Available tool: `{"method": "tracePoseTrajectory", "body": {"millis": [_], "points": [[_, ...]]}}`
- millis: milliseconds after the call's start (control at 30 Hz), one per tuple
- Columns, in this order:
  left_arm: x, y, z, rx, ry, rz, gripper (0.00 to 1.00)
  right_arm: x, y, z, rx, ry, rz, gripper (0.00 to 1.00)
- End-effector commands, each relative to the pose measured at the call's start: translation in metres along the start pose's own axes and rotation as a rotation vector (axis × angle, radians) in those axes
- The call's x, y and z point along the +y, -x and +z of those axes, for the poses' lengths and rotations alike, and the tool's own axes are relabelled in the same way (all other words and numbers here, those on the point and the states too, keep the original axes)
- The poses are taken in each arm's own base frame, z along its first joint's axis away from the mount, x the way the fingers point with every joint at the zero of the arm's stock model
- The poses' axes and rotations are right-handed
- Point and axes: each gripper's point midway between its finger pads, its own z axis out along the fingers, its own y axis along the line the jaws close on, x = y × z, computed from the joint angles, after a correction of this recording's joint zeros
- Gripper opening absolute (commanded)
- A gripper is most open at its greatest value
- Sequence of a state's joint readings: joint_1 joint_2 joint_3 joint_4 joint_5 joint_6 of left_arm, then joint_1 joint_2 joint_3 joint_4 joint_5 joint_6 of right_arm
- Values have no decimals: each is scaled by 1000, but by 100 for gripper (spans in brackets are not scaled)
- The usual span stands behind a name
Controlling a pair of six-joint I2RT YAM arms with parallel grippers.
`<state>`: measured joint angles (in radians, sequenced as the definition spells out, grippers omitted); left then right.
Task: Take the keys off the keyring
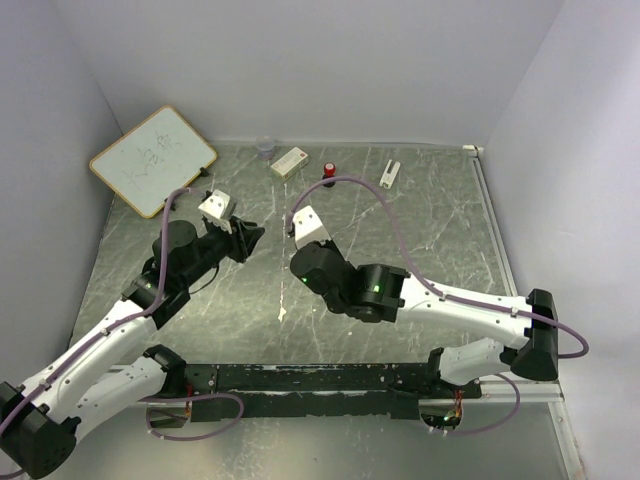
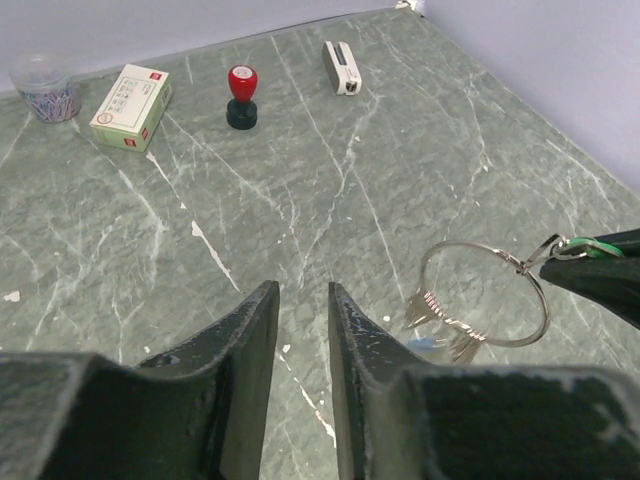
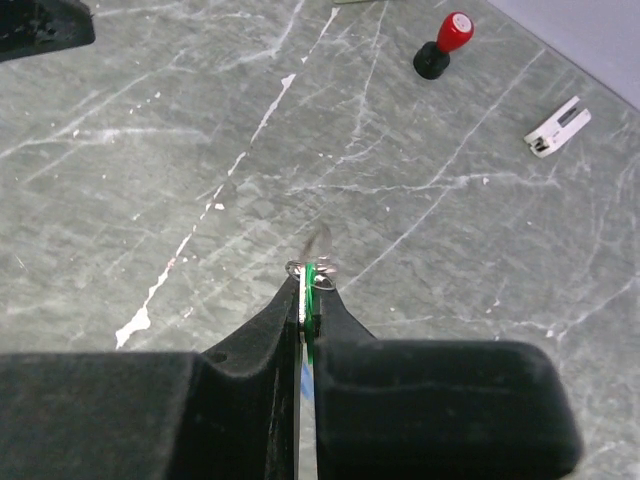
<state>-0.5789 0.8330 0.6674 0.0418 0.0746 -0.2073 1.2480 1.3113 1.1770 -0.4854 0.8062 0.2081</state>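
Right gripper [image 3: 308,300] pinches green key [image 2: 600,247] on keyring [image 2: 480,243].

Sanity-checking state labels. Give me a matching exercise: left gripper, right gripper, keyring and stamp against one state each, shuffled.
1. left gripper
2. right gripper
3. keyring
4. stamp

A. standing upright, red cap
B. shut on green key
C. open, nothing between the fingers
D. linked to green key

Pairs: 1-C, 2-B, 3-D, 4-A

Thin silvery wire keyring [image 2: 478,243], held by its green-headed key [image 2: 593,246] in the right gripper [image 3: 308,294], sits just right of the left gripper [image 2: 303,290].
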Motion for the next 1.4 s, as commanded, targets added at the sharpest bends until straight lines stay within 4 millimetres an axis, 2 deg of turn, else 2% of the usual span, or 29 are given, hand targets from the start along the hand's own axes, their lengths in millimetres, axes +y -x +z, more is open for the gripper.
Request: {"method": "tracePoseTrajectory", "body": {"millis": [0,300,533,767,1000,1200,1367], "points": [[-16,14,-1,-53,-82,-3,39,-9,19,-11,-44,-55,-33,0],[-35,18,2,-65,-190,-5,40,6,38,-24,-96,25,-48,0],[-76,20,-2,-44,-440,35,37,22,48,-44,-117,130,-121,0],[-93,23,-6,-68,-552,21,36,14,54,-56,-152,134,-100,0],[-101,27,-17,-93,-603,37,39,4,50,-52,-145,56,-116,0],[-117,31,-34,-140,-715,49,42,2,47,-47,-138,10,-137,0],[-117,29,-34,-147,-713,50,44,-1,50,-48,-156,0,-105,0]]}}
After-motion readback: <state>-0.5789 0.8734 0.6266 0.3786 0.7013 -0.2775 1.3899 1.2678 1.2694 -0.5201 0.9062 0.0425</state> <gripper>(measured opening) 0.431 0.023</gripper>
